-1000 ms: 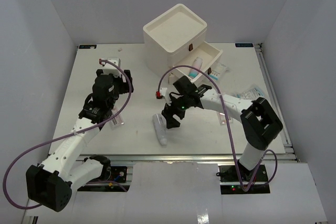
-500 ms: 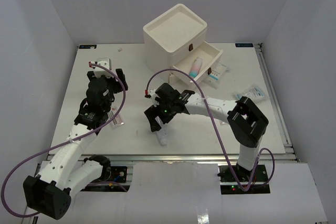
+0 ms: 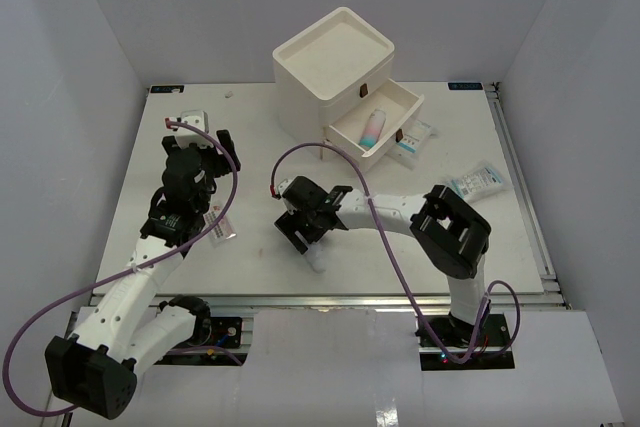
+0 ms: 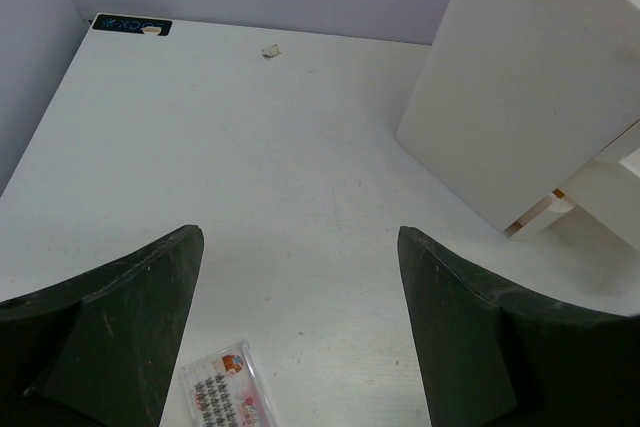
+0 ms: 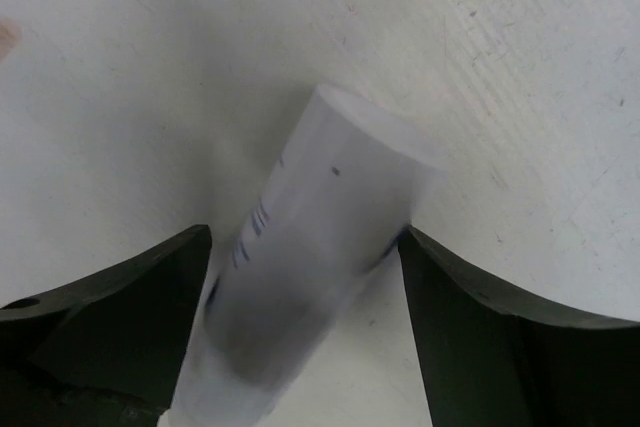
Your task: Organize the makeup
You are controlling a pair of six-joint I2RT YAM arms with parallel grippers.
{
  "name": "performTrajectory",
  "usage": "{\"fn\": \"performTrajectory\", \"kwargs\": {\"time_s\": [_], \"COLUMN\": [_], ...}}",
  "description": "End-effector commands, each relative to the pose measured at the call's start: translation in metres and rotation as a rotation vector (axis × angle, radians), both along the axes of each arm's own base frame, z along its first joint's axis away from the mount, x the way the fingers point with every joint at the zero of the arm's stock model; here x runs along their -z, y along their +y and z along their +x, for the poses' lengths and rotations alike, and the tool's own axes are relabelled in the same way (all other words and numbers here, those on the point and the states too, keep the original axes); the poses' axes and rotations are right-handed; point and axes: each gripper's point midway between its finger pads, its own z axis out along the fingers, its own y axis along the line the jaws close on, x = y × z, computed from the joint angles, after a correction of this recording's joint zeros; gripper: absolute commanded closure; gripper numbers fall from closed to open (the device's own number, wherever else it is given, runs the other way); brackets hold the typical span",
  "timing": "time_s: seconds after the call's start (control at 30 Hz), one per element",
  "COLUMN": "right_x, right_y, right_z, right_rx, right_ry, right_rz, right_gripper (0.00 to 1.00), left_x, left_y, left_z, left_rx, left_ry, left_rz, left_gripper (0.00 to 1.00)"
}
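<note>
A plain white tube lies on the table near the front edge. My right gripper is open and low over it. In the right wrist view the tube lies between the fingers of the right gripper, close against the right finger. A white tube with a pink label and teal cap lies in the open drawer. My left gripper is open and empty at the left. In its wrist view the gripper is above bare table, with a small clear printed packet below it.
The white drawer box stands at the back centre and also shows in the left wrist view. Flat sachets lie beside the drawer and at the right. The clear packet lies by the left arm. A small pale bit lies at the back.
My right gripper has moved left and toward the front, down over the white tube, which now lies between its fingers. My left gripper has shifted a little left.
</note>
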Motion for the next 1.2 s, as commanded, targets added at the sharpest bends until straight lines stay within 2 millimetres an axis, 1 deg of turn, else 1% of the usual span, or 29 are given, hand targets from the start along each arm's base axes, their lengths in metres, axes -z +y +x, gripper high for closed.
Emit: {"fn": "performTrajectory", "kwargs": {"time_s": [0.0,0.03,0.13,0.2,0.33,0.4,0.43,0.47,0.5,0.63,0.7,0.77,0.87,0.93,0.97,1.0,1.03,1.07,1.1,1.13,1.17], "right_x": [0.011,0.013,0.021,0.022,0.011,0.006,0.003,0.001,0.0,-0.006,-0.014,-0.026,-0.059,-0.078,-0.086,-0.097,-0.102,-0.112,-0.13,-0.134,-0.146], "right_y": [-0.001,-0.002,-0.007,-0.013,-0.02,-0.022,-0.024,-0.028,-0.032,-0.048,-0.058,-0.059,-0.064,-0.073,-0.077,-0.079,-0.081,-0.083,-0.085,-0.088,-0.091], "right_z": [0.003,0.002,0.002,0.005,0.007,0.005,0.005,0.004,0.004,0.0,0.002,-0.003,0.001,0.013,0.015,0.02,0.022,0.027,0.034,0.038,0.048], "right_rx": [-0.049,-0.063,-0.09,-0.116,-0.178,-0.228,-0.255,-0.294,-0.329,-0.428,-0.5,-0.586,-0.67,-0.669,-0.688,-0.693,-0.7,-0.708,-0.712,-0.706,-0.7], "right_ry": [-0.088,-0.094,-0.107,-0.132,-0.181,-0.194,-0.203,-0.214,-0.222,-0.207,-0.206,-0.178,-0.162,-0.174,-0.189,-0.221,-0.24,-0.279,-0.344,-0.366,-0.423], "right_rz": [-0.069,-0.079,-0.115,-0.14,-0.145,-0.137,-0.138,-0.148,-0.157,-0.16,-0.162,-0.112,-0.013,0.026,0.03,0.037,0.033,0.026,0.021,0.007,-0.024], "right_gripper": [0.25,0.27,0.4,0.47,0.64,0.76,0.79,0.87,0.92,0.92,0.92,0.92,0.92,0.92,0.92,0.92,0.92,0.92,0.92,0.92,0.92], "left_x": [-0.011,-0.01,-0.011,-0.012,-0.012,-0.013,-0.013,-0.014,-0.014,-0.014,-0.014,-0.016,-0.018,-0.019,-0.019,-0.019,-0.019,-0.02,-0.02,-0.02,-0.02], "left_y": [0.005,0.005,0.004,0.004,0.002,0.001,0.0,0.0,0.0,0.0,-0.001,0.0,0.001,0.0,0.0,0.0,0.0,-0.001,-0.001,-0.001,-0.001], "left_z": [-0.002,-0.002,-0.002,-0.003,-0.003,-0.003,-0.004,-0.004,-0.004,-0.005,-0.006,-0.007,-0.008,-0.009,-0.009,-0.009,-0.009,-0.009,-0.009,-0.009,-0.009], "left_rx": [-0.015,-0.015,-0.011,-0.008,0.005,0.011,0.013,0.015,0.017,0.02,0.021,0.019,0.02,0.023,0.025,0.027,0.027,0.028,0.029,0.029,0.03], "left_ry": [-0.048,-0.046,-0.05,-0.054,-0.054,-0.056,-0.057,-0.058,-0.059,-0.061,-0.063,-0.069,-0.076,-0.079,-0.08,-0.08,-0.08,-0.081,-0.081,-0.082,-0.082], "left_rz": [-0.012,-0.011,-0.013,-0.015,-0.02,-0.023,-0.024,-0.025,-0.026,-0.027,-0.028,-0.029,-0.031,-0.033,-0.034,-0.034,-0.034,-0.034,-0.035,-0.035,-0.035], "left_gripper": [0.11,0.11,0.11,0.11,0.11,0.11,0.11,0.11,0.11,0.11,0.11,0.11,0.11,0.11,0.11,0.11,0.11,0.11,0.11,0.11,0.11]}}
